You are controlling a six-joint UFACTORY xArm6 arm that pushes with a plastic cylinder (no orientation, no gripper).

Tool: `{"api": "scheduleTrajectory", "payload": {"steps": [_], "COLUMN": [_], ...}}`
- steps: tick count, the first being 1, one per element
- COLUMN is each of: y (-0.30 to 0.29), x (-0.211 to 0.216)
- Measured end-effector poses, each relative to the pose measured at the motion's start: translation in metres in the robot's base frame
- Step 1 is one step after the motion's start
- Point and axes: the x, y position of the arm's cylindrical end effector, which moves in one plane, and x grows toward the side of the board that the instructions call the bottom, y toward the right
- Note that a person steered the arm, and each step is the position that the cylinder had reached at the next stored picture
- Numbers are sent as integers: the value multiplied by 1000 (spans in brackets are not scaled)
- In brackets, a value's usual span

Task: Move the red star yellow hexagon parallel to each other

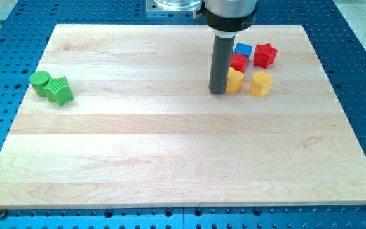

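Observation:
The red star [265, 55] lies near the view's top right on the wooden board. The yellow hexagon [260, 83] lies just below it, slightly to the left. A second yellow block [235, 80] sits left of the hexagon, with a red block [238, 62] above it and a blue block [243, 49] above that. My tip [218, 91] rests on the board, touching or nearly touching the left side of the second yellow block. The rod hides part of that block and of the red block.
A green cylinder [40, 81] and a green star-like block [60, 90] sit together at the view's left edge of the board [170, 146]. Blue perforated table [361, 76] surrounds the board.

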Motion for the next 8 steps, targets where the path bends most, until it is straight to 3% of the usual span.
{"api": "scheduleTrajectory", "payload": {"steps": [1,3,4,5,6,8], "y": [0,52,88,88,88,91], "x": [16,99,66,56,18,5]}}
